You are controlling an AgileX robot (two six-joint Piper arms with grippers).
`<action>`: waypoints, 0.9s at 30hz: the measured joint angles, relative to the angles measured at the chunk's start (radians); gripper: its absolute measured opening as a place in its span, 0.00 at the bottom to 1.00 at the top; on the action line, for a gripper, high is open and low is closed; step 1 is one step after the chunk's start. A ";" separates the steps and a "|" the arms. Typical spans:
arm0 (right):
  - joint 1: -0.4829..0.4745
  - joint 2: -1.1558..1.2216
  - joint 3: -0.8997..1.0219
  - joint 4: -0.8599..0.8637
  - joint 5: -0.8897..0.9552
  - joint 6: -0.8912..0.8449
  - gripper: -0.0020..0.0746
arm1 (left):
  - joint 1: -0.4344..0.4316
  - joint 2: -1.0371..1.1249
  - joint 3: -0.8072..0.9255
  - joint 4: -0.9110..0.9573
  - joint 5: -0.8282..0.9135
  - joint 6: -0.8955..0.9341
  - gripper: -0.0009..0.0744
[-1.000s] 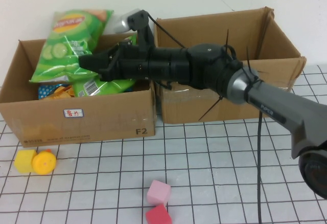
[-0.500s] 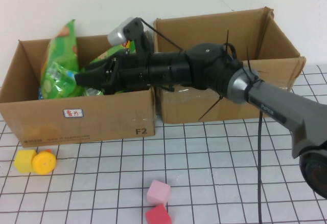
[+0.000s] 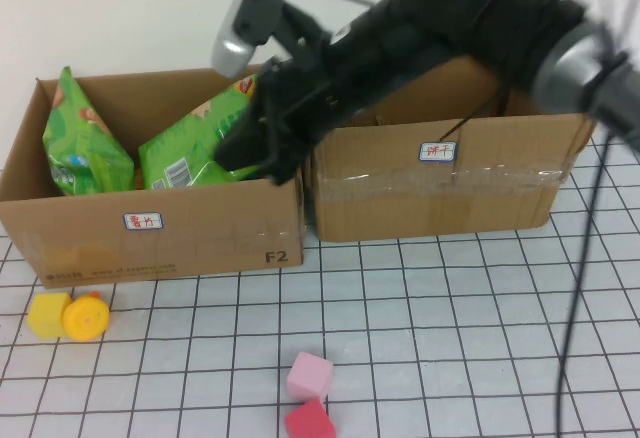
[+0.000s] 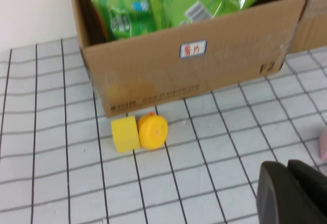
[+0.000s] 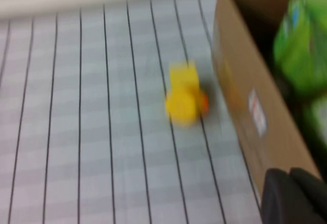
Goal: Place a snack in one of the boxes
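The chips (image 3: 85, 143) have been dropped into the left box (image 3: 150, 228), at frame left. The right end effector (image 3: 245, 153), closed and empty, has been raised mid-frame. The left end effector (image 4: 292, 191) is parked closed over the surface (image 4: 51, 183).

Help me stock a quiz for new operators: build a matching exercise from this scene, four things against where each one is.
Things
1. green snack bags
2. yellow toy
3. pink cube
4. right hand

Places
A. on the table, in front of the left box's left end
B. inside the left box
C. over the left box's front right part
D. on the table, just behind the red cube

Pairs: 1-B, 2-A, 3-D, 4-C.

The left hand is left out: it shows only in its own wrist view, above the table in front of the left box.
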 joint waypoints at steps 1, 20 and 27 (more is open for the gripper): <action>0.000 -0.032 0.000 -0.075 0.045 0.039 0.03 | 0.000 0.000 0.000 0.000 -0.005 0.000 0.01; 0.002 -0.595 0.233 -0.776 0.195 0.374 0.03 | 0.000 0.000 0.015 0.009 -0.039 0.008 0.01; 0.002 -0.869 0.586 -0.819 0.182 0.460 0.03 | 0.000 0.000 0.155 0.025 -0.171 -0.031 0.01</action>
